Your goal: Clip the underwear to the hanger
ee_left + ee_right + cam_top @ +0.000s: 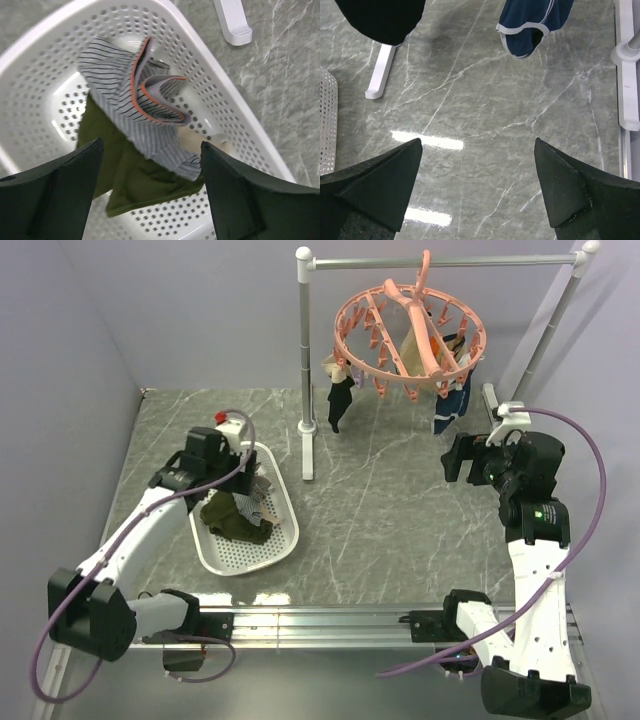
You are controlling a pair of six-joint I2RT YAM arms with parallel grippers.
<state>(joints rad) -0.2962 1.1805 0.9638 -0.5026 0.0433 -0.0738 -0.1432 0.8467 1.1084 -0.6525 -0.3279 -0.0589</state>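
Note:
The grey-and-white striped underwear (132, 92), with an orange-edged band, lies crumpled in the white perforated basket (235, 125) on top of an olive-green garment (130, 177). In the top view it shows at the basket's right side (262, 496). My left gripper (151, 150) is open and empty just above it, over the basket (230, 480). The salmon-pink round hanger (410, 330) hangs from the rail at the back. My right gripper (452, 458) is open and empty above bare table (477, 150), below and in front of the hanger.
The grey rail stand (305, 360) has white feet (232, 20) (379, 70) on the table. A black garment (338, 405), a beige one (415, 345) and a navy one (530, 20) hang from the hanger. The basket's edge (326, 120) shows at the left of the right wrist view.

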